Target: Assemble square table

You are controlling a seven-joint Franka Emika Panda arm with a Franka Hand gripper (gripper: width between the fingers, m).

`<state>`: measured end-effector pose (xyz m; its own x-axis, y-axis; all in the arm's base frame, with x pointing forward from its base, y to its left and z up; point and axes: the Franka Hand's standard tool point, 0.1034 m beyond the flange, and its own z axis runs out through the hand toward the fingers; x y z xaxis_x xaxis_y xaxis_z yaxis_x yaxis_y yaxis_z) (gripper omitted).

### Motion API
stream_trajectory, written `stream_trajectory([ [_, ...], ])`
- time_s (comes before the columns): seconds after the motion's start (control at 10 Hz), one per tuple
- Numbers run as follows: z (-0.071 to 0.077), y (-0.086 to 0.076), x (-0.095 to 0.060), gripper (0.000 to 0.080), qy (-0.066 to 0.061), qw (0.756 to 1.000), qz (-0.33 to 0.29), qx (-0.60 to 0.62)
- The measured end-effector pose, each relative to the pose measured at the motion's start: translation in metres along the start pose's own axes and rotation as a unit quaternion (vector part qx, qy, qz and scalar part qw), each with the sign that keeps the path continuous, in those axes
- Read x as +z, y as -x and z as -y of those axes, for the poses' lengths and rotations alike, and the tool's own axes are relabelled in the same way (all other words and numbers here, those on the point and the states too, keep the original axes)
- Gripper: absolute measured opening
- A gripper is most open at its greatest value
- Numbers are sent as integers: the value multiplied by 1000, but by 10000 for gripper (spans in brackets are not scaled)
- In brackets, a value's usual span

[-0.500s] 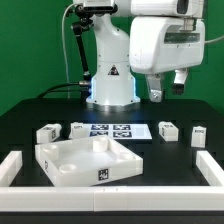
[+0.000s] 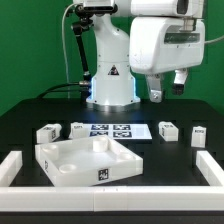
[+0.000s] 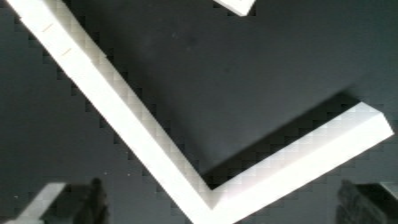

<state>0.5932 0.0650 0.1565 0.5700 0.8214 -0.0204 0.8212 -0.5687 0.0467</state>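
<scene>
The white square tabletop lies at the front of the exterior view, left of centre, rim up, with a tag on its front wall. Four small white legs lie in a row behind it: two on the exterior view's left and two on its right. My gripper hangs high above the right-hand legs, open and empty. In the wrist view the gripper shows only as two dark fingertips set far apart, with nothing between them. A corner of the tabletop shows in that view.
The marker board lies flat between the leg pairs. Long white fence bars stand at the exterior view's left and right. The wrist view shows a corner of these fence bars on the black table.
</scene>
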Motion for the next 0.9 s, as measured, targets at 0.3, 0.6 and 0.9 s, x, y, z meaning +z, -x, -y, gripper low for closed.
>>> stream_trajectory([
  [0.3, 0, 5, 1, 650, -1, 1000, 0, -17],
  [0.6, 13, 72, 16, 650, 1, 989, 3, -146],
  [0.9, 10, 158, 66, 650, -22, 952, 6, -305],
])
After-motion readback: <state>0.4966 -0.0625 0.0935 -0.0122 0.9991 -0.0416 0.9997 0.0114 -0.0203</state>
